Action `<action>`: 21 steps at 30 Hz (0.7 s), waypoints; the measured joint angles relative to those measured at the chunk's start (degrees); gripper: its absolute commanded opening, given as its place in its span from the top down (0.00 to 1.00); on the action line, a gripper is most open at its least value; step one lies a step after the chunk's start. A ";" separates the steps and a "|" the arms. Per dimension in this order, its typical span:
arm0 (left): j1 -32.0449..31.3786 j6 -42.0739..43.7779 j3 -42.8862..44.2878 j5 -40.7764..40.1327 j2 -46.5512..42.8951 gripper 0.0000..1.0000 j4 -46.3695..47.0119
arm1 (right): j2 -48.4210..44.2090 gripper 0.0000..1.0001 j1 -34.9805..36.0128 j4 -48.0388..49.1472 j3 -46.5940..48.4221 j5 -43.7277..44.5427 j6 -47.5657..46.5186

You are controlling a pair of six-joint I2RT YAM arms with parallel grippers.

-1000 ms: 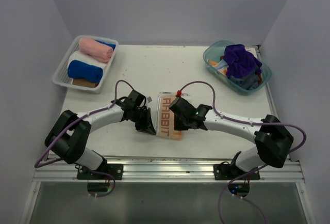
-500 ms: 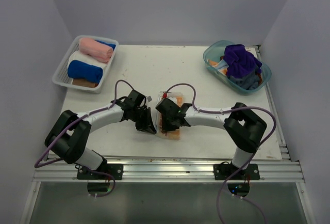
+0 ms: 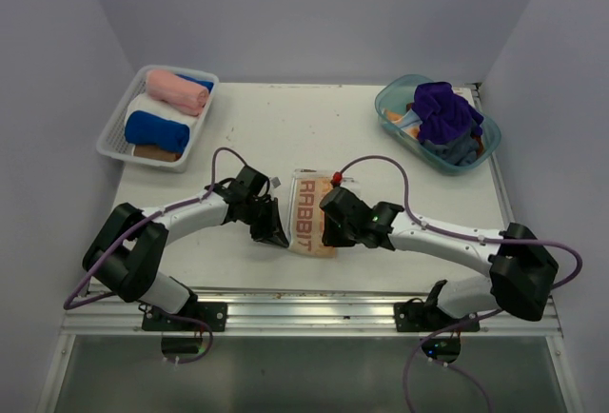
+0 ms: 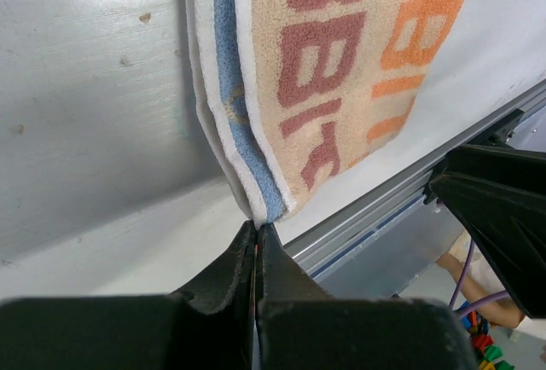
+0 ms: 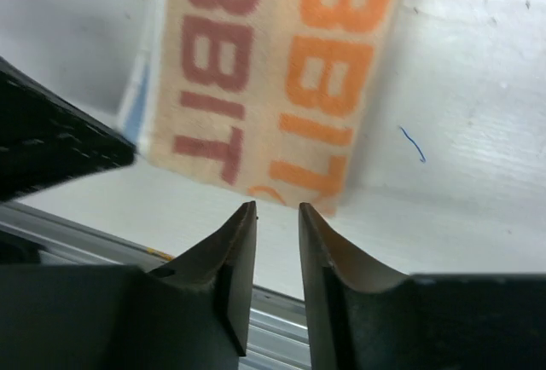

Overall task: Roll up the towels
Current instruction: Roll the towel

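Two grippers flank the RABBIT towel (image 3: 306, 215), lying flat near the table's (image 3: 285, 127) front edge. We see the left gripper (image 3: 277, 238) closed, tips touching the towel's near-left corner. The right gripper (image 3: 328, 231) is slightly parted, empty, just beside the near edge.

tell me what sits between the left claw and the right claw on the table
The folded cream and orange cloth towel printed RABBIT lies between the left claw and the right claw. The top view shows this plainly.

Left claw (image 4: 257, 227) tight, right claw (image 5: 277, 208) ajar.
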 measured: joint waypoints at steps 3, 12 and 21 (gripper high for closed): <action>0.00 0.00 0.00 0.00 0.00 1.00 0.00 | -2.47 0.62 0.00 -0.33 -4.22 -0.39 1.36; 0.00 0.00 0.00 0.00 0.00 1.00 0.02 | -1.68 0.62 0.33 1.01 -9.84 -3.37 2.93; 0.00 -0.02 -0.02 0.00 0.00 1.00 0.02 | 2.43 0.73 0.33 5.01 -9.81 -3.72 2.89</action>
